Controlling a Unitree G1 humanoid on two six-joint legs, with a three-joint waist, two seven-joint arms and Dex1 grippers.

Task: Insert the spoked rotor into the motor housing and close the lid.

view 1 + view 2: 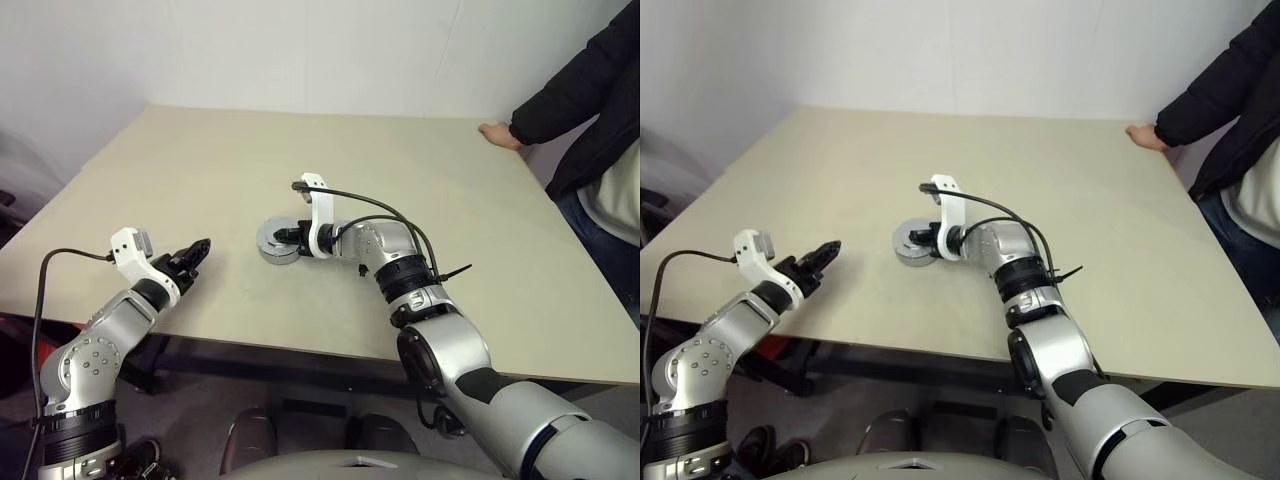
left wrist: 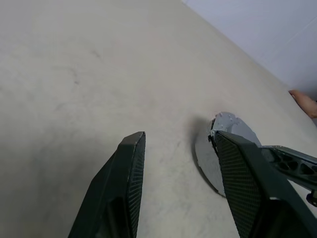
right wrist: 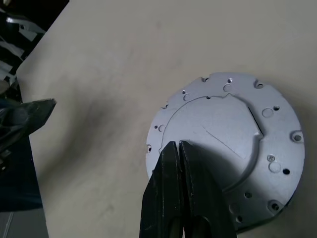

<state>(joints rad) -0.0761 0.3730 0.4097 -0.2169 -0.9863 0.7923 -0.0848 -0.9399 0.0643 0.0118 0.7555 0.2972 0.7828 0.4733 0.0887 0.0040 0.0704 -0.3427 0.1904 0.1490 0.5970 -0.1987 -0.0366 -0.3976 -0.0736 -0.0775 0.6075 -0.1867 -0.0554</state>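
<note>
Two tools are over the beige surface (image 1: 420,170). Left tool (image 1: 200,247): fingers spread to a moderate gap, nothing between them, hovering near the surface's near-left edge, pointing toward the middle. Right tool (image 3: 178,148): fingers pressed fully together, holding nothing, tips over the middle of the round silver part; whether they touch it I cannot tell.

That part sits near the middle of the surface, well apart from my left tool. In the right wrist view its top face is the lid (image 3: 225,148): flat, silver-white, with a raised central plate and small holes around the edge. It lies level and flush on the motor housing (image 1: 277,243), whose short round wall shows below it in the head views. With the lid covering the housing, its inside is hidden, so I cannot tell where the spoked rotor is.

In the left wrist view the same silver disc lies flat just beyond my left fingers (image 2: 124,188).

A person stands at the far-right corner, dark sleeve (image 1: 570,90), hand (image 1: 498,134) resting on the surface edge.
</note>
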